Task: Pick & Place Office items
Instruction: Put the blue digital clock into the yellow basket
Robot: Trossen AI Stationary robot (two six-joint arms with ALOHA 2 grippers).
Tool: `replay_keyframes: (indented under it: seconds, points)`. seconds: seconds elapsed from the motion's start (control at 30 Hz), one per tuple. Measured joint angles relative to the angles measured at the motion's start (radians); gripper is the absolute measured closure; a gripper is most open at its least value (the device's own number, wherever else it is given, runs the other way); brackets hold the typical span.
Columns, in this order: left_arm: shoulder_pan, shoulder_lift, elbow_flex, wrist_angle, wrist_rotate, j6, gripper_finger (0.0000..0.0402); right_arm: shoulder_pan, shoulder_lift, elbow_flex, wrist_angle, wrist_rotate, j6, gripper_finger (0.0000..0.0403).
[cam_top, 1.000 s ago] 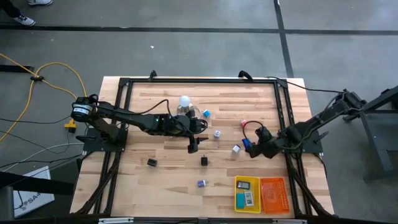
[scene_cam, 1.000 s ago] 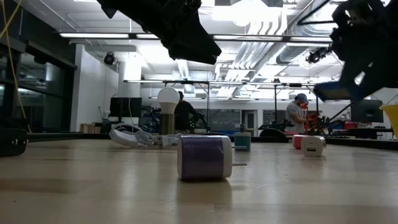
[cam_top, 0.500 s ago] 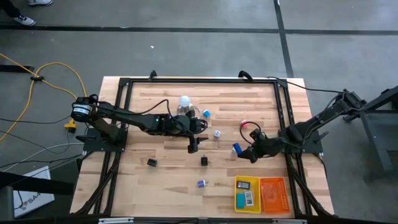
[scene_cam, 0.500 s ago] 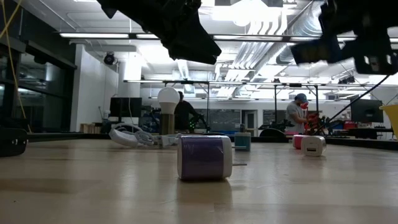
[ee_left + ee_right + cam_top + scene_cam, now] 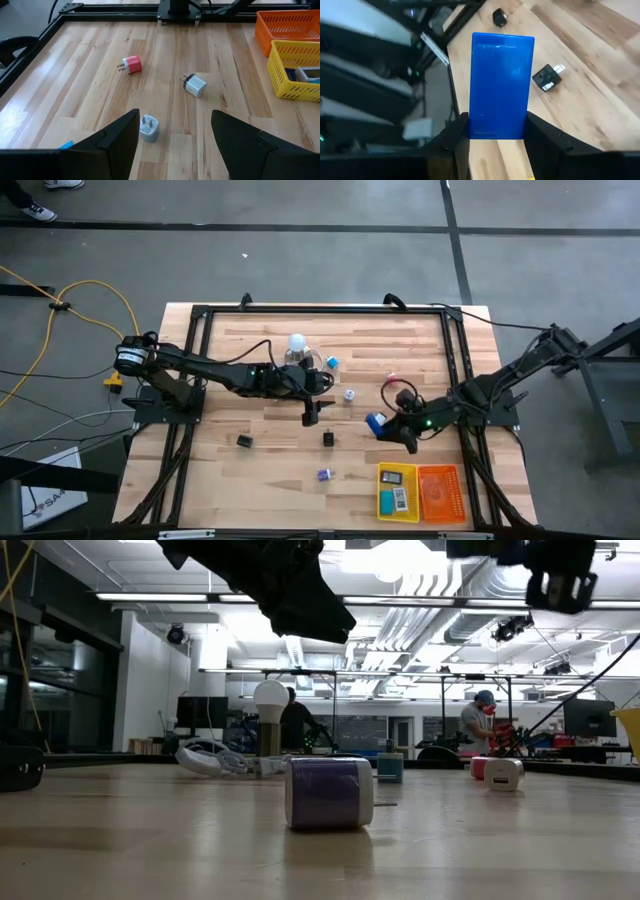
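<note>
- Setting: a light wooden table (image 5: pixel 280 460) in a black frame, in an open workshop with ceiling pipes and strip lights; a person (image 5: pixel 477 730) stands at benches far behind.
- Nearest the low camera: a purple-and-white plug cube (image 5: pixel 329 792) lying on the wood. No lettering legible on it.
- Front right corner: a yellow mesh tray (image 5: pixel 397 491) holding three small items, one with a label too small to read; an orange mesh tray (image 5: pixel 441 492) touches its right side.
- Mid table: a black clip (image 5: pixel 244 441) to the left, and a black plug (image 5: pixel 328 439) near the centre.
- Right gripper (image 5: pixel 388 426): raised above the table, right of centre and short of the yellow tray, fingers clamped on the short end of a blue block (image 5: pixel 502 85). The block's face is plain, with no writing.
- Left gripper (image 5: pixel 175 132): mid table, fingers spread wide and carrying nothing.
- Ahead of the left gripper: a pale blue plug (image 5: pixel 149 127), a white plug (image 5: pixel 195 84) and a pink plug (image 5: pixel 131 64), all apart.
- Farther back: a white ball-topped object (image 5: pixel 296 343) with a looped cord, and a small blue-white piece (image 5: pixel 331 363) beside it.
</note>
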Motion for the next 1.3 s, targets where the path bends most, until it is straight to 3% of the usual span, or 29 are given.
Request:
replay_keyframes:
  seconds: [0.23,0.67,1.0,1.3]
  points:
    - [0.0,0.0,0.0,0.0,0.0,0.0,0.0163,0.001,0.089,0.147,-0.187,-0.082,-0.125,0.0261]
    - [0.0,0.0,0.0,0.0,0.0,0.0,0.0163,0.115,0.261,0.264,-0.31,-0.204,-0.122,0.0261]
    - [0.0,0.0,0.0,0.0,0.0,0.0,0.0163,0.26,0.335,0.264,-0.449,-0.142,0.033,0.0261]
    - [0.0,0.0,0.0,0.007,0.0,0.0,0.0163,0.331,0.443,0.264,-0.462,-0.116,0.089,0.0261]
